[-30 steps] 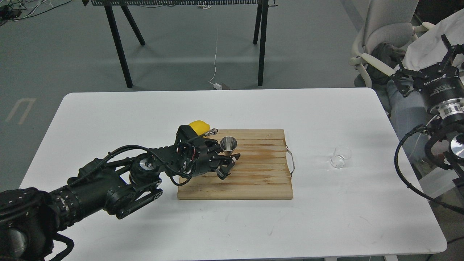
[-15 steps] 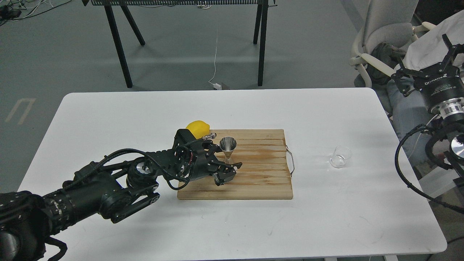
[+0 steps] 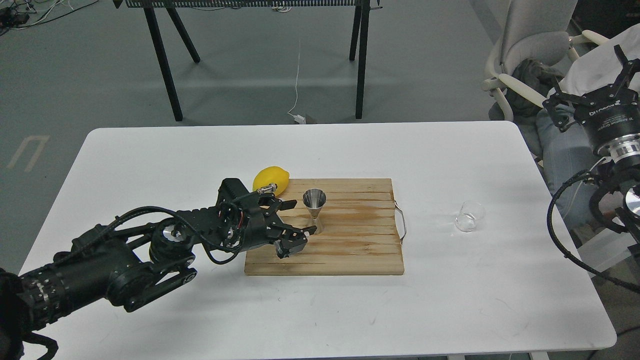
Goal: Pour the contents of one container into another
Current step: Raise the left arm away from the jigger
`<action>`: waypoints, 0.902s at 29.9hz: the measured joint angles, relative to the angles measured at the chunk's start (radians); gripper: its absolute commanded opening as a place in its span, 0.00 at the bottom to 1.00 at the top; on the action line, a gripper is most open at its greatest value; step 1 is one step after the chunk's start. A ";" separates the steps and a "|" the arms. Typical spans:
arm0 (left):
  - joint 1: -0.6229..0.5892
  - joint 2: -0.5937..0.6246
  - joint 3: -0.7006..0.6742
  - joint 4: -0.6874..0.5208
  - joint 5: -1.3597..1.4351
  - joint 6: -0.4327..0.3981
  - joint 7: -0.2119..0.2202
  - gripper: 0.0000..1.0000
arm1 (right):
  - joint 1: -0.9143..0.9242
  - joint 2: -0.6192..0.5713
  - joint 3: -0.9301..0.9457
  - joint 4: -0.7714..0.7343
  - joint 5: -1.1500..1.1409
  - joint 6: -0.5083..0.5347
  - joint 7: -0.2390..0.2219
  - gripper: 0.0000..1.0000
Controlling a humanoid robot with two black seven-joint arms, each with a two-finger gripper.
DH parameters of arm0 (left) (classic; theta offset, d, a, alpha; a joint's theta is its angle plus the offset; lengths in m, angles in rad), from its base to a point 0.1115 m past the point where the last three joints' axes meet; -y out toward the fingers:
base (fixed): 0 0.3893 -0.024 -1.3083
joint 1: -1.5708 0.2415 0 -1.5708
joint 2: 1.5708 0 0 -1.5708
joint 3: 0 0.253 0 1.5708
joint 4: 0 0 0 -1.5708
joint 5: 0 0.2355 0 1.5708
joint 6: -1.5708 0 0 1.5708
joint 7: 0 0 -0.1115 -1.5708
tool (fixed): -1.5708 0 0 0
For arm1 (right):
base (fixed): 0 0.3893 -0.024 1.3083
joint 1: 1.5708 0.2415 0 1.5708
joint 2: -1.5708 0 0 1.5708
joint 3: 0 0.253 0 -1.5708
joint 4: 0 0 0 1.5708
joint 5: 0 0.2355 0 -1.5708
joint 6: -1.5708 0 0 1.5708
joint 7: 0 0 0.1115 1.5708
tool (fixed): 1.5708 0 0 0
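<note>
Left pincer (image 3: 291,218): jaws spread wide, holding nothing; it sits low over the left part of the cutting board (image 3: 350,250), just beside the jigger (image 3: 314,210), the nearer fingertip close to the jigger's base; contact cannot be confirmed from this angle. The jigger stands upright on the board, free of any grip; a lemon (image 3: 271,180) lies at the board's far left corner.

Right pincer (image 3: 617,67): raised at the right edge of the view, off the bench (image 3: 150,160); the fingers appear parted and empty, though they are seen small and dark.

The glass cup (image 3: 470,216) stands upright on the bench right of the board, well apart from both pincers; its contents cannot be determined.

Status: receiving vessel positioned; 0 containers gripped; remaining steps are grasping the cup, carrying it to the jigger, and tilting it; the pour is judged not yet begun.
</note>
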 measured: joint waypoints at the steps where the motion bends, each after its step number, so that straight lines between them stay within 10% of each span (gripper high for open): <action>1: 0.007 0.034 -0.010 -0.028 0.000 0.003 -0.002 0.81 | -0.005 -0.006 0.000 0.003 0.000 0.000 0.000 1.00; 17: 0.103 0.199 -0.348 -0.153 -0.441 0.132 -0.177 0.93 | -0.238 -0.092 0.085 0.206 0.008 0.000 0.000 1.00; 27: 0.080 0.124 -0.563 -0.161 -1.162 -0.020 -0.175 0.99 | -0.483 -0.076 0.262 0.357 0.074 0.000 0.000 1.00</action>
